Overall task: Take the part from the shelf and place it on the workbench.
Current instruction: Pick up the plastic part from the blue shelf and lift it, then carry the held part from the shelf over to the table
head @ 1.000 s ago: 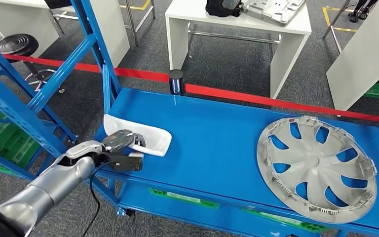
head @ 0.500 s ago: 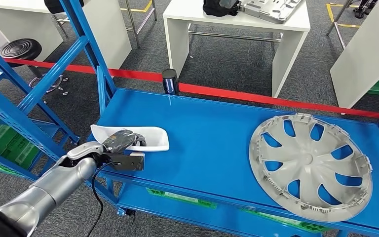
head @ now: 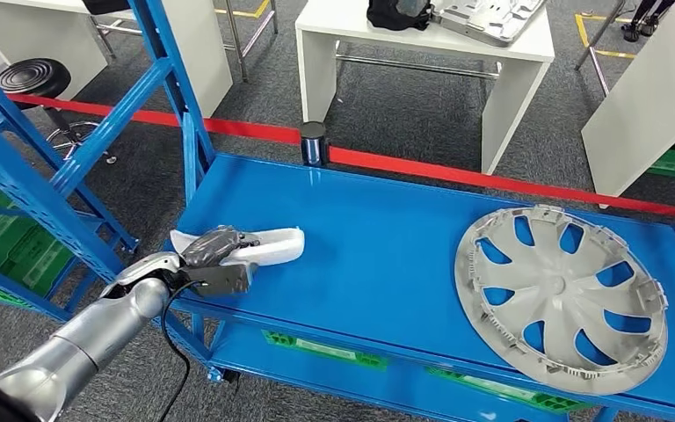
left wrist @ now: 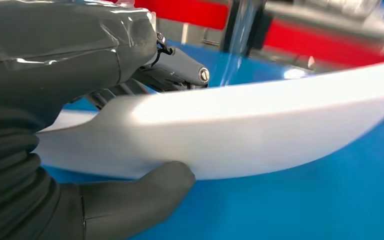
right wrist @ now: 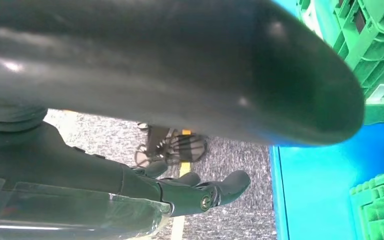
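Pickup step: my left hand point(head: 214, 248) grips the white part point(head: 268, 245) at the shelf's point(head: 387, 237) front-left edge, thumb under, fingers over. Right hand point(right wrist: 180, 192) hangs spread, empty. Next: lift clear, carry to workbench.

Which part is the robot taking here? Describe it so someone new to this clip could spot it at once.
Look at the blue shelf. At its front left corner lies a white, elongated curved part, gripped by the left hand. Unlike the round grey wheel cover at the far right, it is smooth, narrow and plain.
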Available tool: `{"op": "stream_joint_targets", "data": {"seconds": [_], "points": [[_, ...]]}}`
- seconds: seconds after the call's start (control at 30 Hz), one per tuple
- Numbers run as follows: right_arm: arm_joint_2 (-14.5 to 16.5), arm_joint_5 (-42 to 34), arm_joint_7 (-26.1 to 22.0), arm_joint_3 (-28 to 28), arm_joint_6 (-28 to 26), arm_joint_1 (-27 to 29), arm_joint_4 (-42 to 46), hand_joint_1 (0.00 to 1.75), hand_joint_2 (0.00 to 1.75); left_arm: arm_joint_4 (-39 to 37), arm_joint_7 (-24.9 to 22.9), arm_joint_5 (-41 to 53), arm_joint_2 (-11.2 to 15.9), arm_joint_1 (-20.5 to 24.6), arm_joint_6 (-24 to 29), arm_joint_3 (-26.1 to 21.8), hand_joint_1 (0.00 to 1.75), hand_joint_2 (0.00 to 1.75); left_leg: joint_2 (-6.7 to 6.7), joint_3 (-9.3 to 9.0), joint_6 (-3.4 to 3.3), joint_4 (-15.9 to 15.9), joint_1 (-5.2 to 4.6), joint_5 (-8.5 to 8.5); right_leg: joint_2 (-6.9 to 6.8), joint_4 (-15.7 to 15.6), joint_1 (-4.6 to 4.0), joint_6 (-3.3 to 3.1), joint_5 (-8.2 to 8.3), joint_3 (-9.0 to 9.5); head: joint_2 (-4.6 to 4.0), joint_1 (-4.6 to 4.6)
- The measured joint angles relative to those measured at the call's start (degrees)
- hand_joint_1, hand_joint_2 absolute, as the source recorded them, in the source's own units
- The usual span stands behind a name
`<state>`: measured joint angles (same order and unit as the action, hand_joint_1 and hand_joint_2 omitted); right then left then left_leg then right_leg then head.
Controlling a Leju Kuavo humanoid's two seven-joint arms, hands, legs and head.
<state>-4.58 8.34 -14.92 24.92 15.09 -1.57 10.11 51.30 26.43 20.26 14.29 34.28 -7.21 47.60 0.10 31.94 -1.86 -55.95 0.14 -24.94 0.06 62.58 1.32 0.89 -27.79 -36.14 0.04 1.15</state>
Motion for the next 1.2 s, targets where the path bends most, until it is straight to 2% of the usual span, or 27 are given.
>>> {"op": "stream_joint_targets", "data": {"seconds": [0.07, 0.1, 0.13, 0.17, 0.23, 0.27, 0.3, 0.4, 0.47, 0.5, 0.57, 0.6, 0.63, 0.67, 0.73, 0.77, 0.8, 0.83, 0.93, 0.97, 1.0, 1.07, 1.1, 1.13, 1.17, 1.2], "points": [[-0.07, -0.18, -0.22, -0.01, -0.05, 0.2, -0.03, 0.0, 0.0, 3.05, 0.02, -3.33, -0.25, -1.55, -0.59, -1.42, 1.68, 1.75, -0.03, 0.22, -0.24, 0.01, -0.18, 0.14, 0.01, 8.02, -0.01, -0.33, -3.18, -3.77, 0.0, -0.03], [-0.09, -0.27, -0.4, -0.02, -0.07, 0.33, -0.07, 0.0, 0.0, 4.75, 0.04, -4.87, -0.33, -2.45, -0.86, -1.95, 1.68, 1.75, -0.06, 0.28, -0.26, -0.01, -0.24, 0.14, 0.0, 10.9, 0.02, -0.2, -3.98, -5.19, 0.0, -0.02], [-0.1, -0.36, -0.65, -0.02, -0.1, 0.47, -0.11, 0.0, 0.0, 6.51, 0.11, -6.31, -0.43, -3.34, -1.02, -2.43, 1.68, 1.75, -0.11, 0.32, -0.25, -0.05, -0.28, 0.12, -0.01, 11.74, 0.05, 0.15, -3.9, -5.64, 0.0, -0.02], [-0.1, -0.45, -0.92, -0.03, -0.18, 0.57, -0.15, 0.0, 0.0, 8.31, 0.21, -7.74, -0.52, -4.12, -1.13, -2.9, 1.68, 1.75, -0.16, 0.33, -0.19, -0.12, -0.27, 0.08, -0.02, 10.04, 0.1, 0.65, -2.91, -4.91, 0.0, -0.03], [-0.13, -0.66, -1.5, -0.03, -0.39, 0.68, -0.23, 0.0, 0.0, 11.84, 0.39, -10.28, -0.73, -5.32, -1.16, -3.83, 1.68, 1.75, -0.25, 0.41, 0.14, -0.46, -0.31, -0.17, -0.1, 1.96, 0.16, 1.5, 0.19, -1.18, 0.0, -0.04], [-0.14, -0.74, -1.71, -0.03, -0.48, 0.69, -0.27, 0.0, 0.0, 13.45, 0.4, -11.14, -0.83, -5.79, -1.16, -4.28, 1.68, 1.75, -0.28, 0.54, 0.41, -0.76, -0.42, -0.38, -0.1, -1.6, 0.15, 1.48, 1.42, 0.51, 0.0, -0.03], [-0.14, -0.82, -1.89, -0.03, -0.52, 0.7, -0.34, 0.0, 0.0, 14.89, 0.35, -11.72, -0.91, -6.18, -1.16, -4.64, 1.68, 1.75, -0.3, 0.69, 0.65, -1.02, -0.54, -0.56, -0.1, -3.86, 0.09, 1.22, 2.11, 1.58, 0.0, 0.01], [-0.01, -0.95, -2.04, -0.03, -0.56, 0.83, -0.56, 0.0, 0.0, 17.93, 0.19, -12.27, -1.1, -7.05, -1.16, -5.18, 1.68, 1.75, -0.25, 1.01, 1.25, -1.4, -0.5, -0.89, -0.01, -4.74, -0.12, -0.04, 2.47, 2.03, 0.0, 0.04], [0.06, -0.97, -2.05, -0.03, -0.56, 0.85, -0.61, 0.0, 0.0, 19.22, 0.15, -12.38, -1.15, -7.43, -1.16, -5.47, 1.68, 1.75, -0.21, 1.95, 1.89, -3.33, -0.24, -2.27, 0.07, -4.84, 0.05, -0.61, 2.56, 2.13, 0.0, 0.16], [0.08, -0.98, -2.07, -0.03, -0.55, 0.82, -0.61, 0.0, 0.0, 19.8, 0.2, -12.59, -1.15, -7.56, -1.15, -5.69, 1.68, 1.75, -0.2, 3.17, 2.23, -5.89, -0.09, -3.72, 0.1, -4.88, 0.16, -0.79, 2.57, 2.18, 0.0, 0.26], [0.07, -1.01, -2.11, -0.02, -0.51, 0.84, -0.7, 0.0, 0.0, 20.89, 0.5, -13.59, -1.24, -8.14, -1.09, -6.19, 1.68, 1.75, -0.19, 6.78, 2.67, -13.42, 0.16, -7.1, 0.13, -4.86, 0.07, -0.96, 2.51, 2.2, 0.0, 0.43], [0.05, -1.02, -2.15, -0.01, -0.49, 0.85, -0.82, 0.0, 0.0, 21.63, 0.7, -14.46, -1.33, -8.71, -1.05, -6.48, 1.68, 1.75, -0.18, 8.35, 2.76, -16.49, 0.23, -8.01, 0.14, -4.84, 0.02, -0.99, 2.49, 2.2, 0.0, 0.43], [0.04, -1.02, -2.2, 0.0, -0.46, 0.87, -0.97, 0.0, 0.0, 22.67, 0.85, -15.63, -1.47, -9.39, -0.99, -6.82, 1.68, 1.75, -0.18, 9.11, 2.75, -17.77, 0.27, -7.92, 0.17, -4.84, -0.02, -1.0, 2.47, 2.23, 0.0, 0.44], [0.03, -1.01, -2.25, 0.01, -0.45, 0.86, -1.12, 0.0, 0.0, 23.96, 0.94, -17.01, -1.67, -10.06, -0.81, -7.25, 1.68, 1.75, -0.18, 8.79, 2.63, -16.79, 0.29, -6.78, 0.21, -4.83, -0.05, -1.0, 2.46, 2.27, 0.0, 0.44], [0.07, -0.97, -2.31, 0.04, -0.49, 0.8, -1.36, 0.0, 0.0, 27.47, 0.98, -20.14, -2.33, -11.3, -0.02, -8.57, 1.68, 1.75, -0.19, 5.41, 2.05, -9.55, 0.22, -2.88, 0.3, -4.86, -0.11, -0.98, 2.44, 2.41, 0.0, 0.43], [0.15, -0.95, -2.35, 0.05, -0.53, 0.73, -1.43, 0.0, 0.0, 29.51, 0.99, -21.53, -2.77, -11.9, 0.54, -9.43, 1.68, 1.75, -0.18, 3.56, 1.74, -5.8, 0.08, -1.57, 0.34, -4.85, -0.25, -0.95, 2.44, 2.4, 0.0, 0.41], [0.23, -0.94, -2.38, 0.08, -0.61, 0.66, -1.47, 0.0, 0.0, 31.65, 1.0, -22.7, -3.24, -12.58, 1.08, -10.33, 1.68, 1.75, -0.18, 2.28, 1.5, -3.16, -0.1, -0.87, 0.35, -4.84, -0.33, -0.86, 2.43, 2.35, 0.0, 0.39], [0.35, -0.93, -2.41, 0.12, -0.72, 0.62, -1.49, 0.0, 0.0, 33.72, 1.05, -23.63, -3.67, -13.37, 1.54, -11.17, 1.68, 1.75, -0.17, 1.69, 1.31, -1.91, -0.31, -0.83, 0.36, -4.85, -0.36, -0.7, 2.44, 2.28, 0.0, 0.39], [0.8, -0.93, -2.44, 0.27, -1.19, 0.61, -1.54, 0.0, 0.0, 39.31, 1.55, -25.42, -4.74, -16.22, 2.53, -13.15, 1.68, 1.75, -0.12, 1.08, 0.54, -0.98, -0.42, -0.6, 0.3, -4.85, -0.25, 0.1, 2.39, 2.17, 0.0, 0.37], [0.99, -0.93, -2.44, 0.33, -1.37, 0.64, -1.55, 0.0, 0.0, 40.92, 1.79, -25.89, -5.07, -17.03, 2.78, -13.66, 1.68, 1.75, -0.09, 0.8, 0.15, -0.54, -0.31, -0.28, 0.26, -3.98, -0.26, 0.17, 1.81, 1.76, 0.0, 0.33], [1.16, -0.93, -2.43, 0.43, -1.52, 0.65, -1.56, 0.0, 0.0, 42.33, 2.01, -26.32, -5.42, -17.76, 2.94, -14.11, 1.68, 1.75, -0.08, 0.54, -0.17, -0.14, -0.17, 0.02, 0.22, -1.88, -0.28, 0.04, 0.69, 0.81, 0.0, 0.26], [1.38, -0.93, -2.43, 0.63, -1.72, 0.68, -1.57, 0.0, 0.0, 44.44, 2.32, -26.87, -5.98, -19.15, 3.14, -14.71, 1.68, 1.75, -0.12, 0.61, -0.47, 0.01, -0.22, 0.24, 0.19, 5.57, -0.27, -0.38, -2.61, -2.56, 0.0, 0.18], [1.41, -0.92, -2.43, 0.7, -1.74, 0.71, -1.57, 0.0, 0.0, 45.21, 2.41, -27.06, -6.15, -19.89, 3.18, -14.91, 1.68, 1.75, -0.14, 0.66, -0.5, 0.0, -0.26, 0.25, 0.19, 9.23, -0.25, -0.37, -3.87, -4.24, 0.0, 0.16], [1.43, -0.87, -2.43, 0.73, -1.72, 0.76, -1.58, 0.0, 0.0, 45.84, 2.51, -27.23, -6.27, -20.59, 3.25, -15.06, 1.68, 1.75, -0.15, 0.68, -0.49, -0.03, -0.28, 0.24, 0.18, 11.29, -0.2, -0.13, -4.39, -5.19, 0.0, 0.15], [1.42, -0.78, -2.43, 0.74, -1.64, 0.79, -1.6, 0.0, 0.0, 46.39, 2.66, -27.45, -6.37, -21.2, 3.39, -15.2, 1.68, 1.75, -0.17, 0.7, -0.47, -0.07, -0.28, 0.23, 0.17, 11.06, -0.11, 0.31, -4.02, -5.06, 0.0, 0.14], [1.34, -0.63, -2.41, 0.74, -1.51, 0.79, -1.61, 0.0, 0.0, 46.93, 2.86, -27.72, -6.47, -21.76, 3.58, -15.38, 1.68, 1.75, -0.2, 0.69, -0.41, -0.15, -0.24, 0.19, 0.15, 8.37, 0.01, 0.86, -2.85, -3.73, 0.0, 0.13]]}}
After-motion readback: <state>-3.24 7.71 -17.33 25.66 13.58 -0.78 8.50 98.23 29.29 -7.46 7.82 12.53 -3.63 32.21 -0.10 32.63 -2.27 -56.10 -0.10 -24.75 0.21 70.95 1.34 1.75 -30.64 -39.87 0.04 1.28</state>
